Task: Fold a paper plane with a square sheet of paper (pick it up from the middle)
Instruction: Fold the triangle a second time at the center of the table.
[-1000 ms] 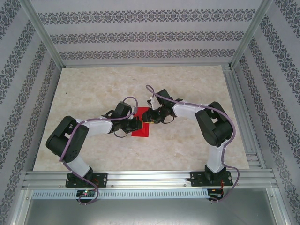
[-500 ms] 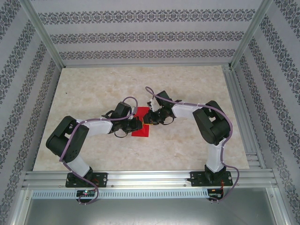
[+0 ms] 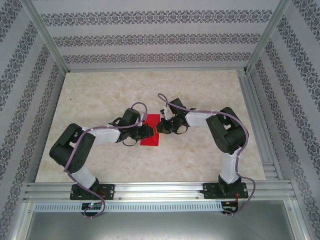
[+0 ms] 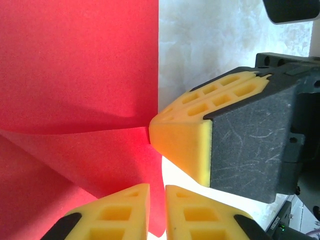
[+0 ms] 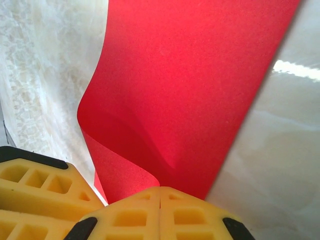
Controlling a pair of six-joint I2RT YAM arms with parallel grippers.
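Note:
The red sheet of paper (image 3: pixel 150 137) lies mid-table between both arms, and one edge of it curls up (image 5: pixel 125 170). My right gripper (image 3: pixel 159 127) (image 5: pixel 160 192) is shut on that raised edge, its yellow pads pressed together. In the left wrist view one right finger (image 4: pixel 185 140) meets the paper (image 4: pixel 75 75) at a crease. My left gripper (image 3: pixel 147 131) (image 4: pixel 157 192) sits at the sheet's left side. Its jaws stand a narrow gap apart, with the paper's edge lying in the gap. A left finger (image 5: pixel 40 185) shows beside the right gripper.
The pale marbled tabletop (image 3: pixel 200 95) is framed by aluminium rails (image 3: pixel 160 190) in front and along the right side. Patterned walls (image 3: pixel 160 40) close in the back and sides. Both grippers nearly touch over the paper.
My right gripper has closed on the paper's raised edge and moved slightly lower. My left gripper's jaws have parted a little. The sheet stays in place.

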